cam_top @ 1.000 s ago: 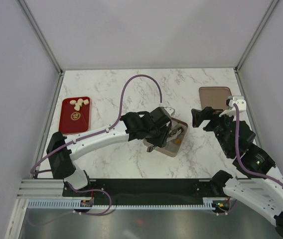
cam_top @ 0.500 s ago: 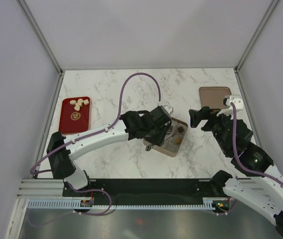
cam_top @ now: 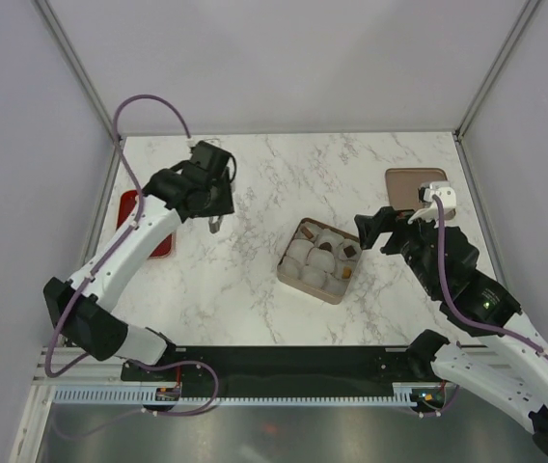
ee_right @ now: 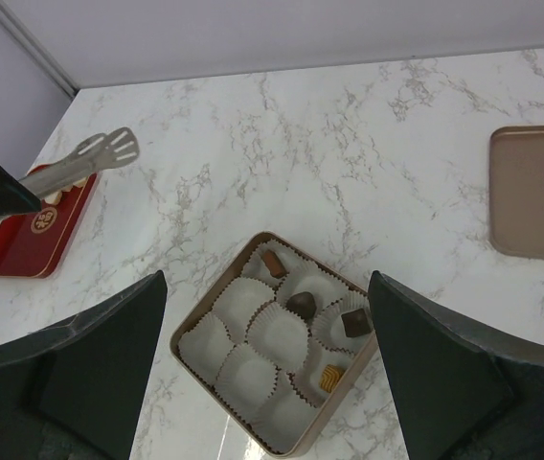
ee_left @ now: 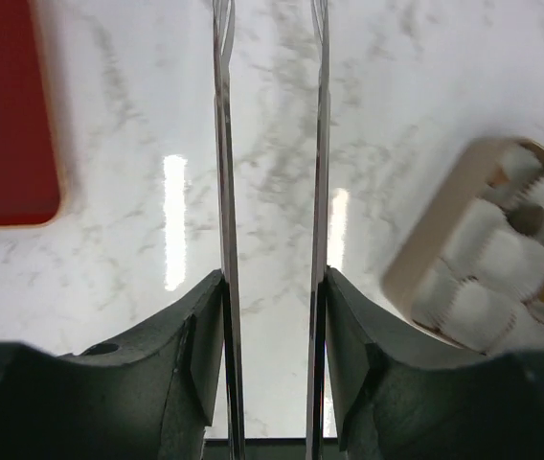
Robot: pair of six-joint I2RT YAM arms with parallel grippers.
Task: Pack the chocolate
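I'm seeing four chocolate pieces [ee_right: 300, 305] sitting in paper cups [ee_right: 253, 335] in the box [cam_top: 337, 296] at mid-table. The left gripper [ee_left: 272, 287], over the box a second ago, is now hovering by the red tray [ee_left: 4, 144], pinching tongs [ee_right: 100, 153] whose blades are standing apart and empty. The right gripper [cam_top: 382, 230] is hanging wide open beside the box. Its wrist view is showing the pieces sharply, while the left one is blurring them.

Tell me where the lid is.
Top view: the lid lies flat at the table's far right, just beyond the right gripper, right of the box.

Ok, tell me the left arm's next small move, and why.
Probably swing the tongs in the left gripper leftward, over the red tray. The tongs are empty above bare marble beside it, and several paper cups in the box stand empty.
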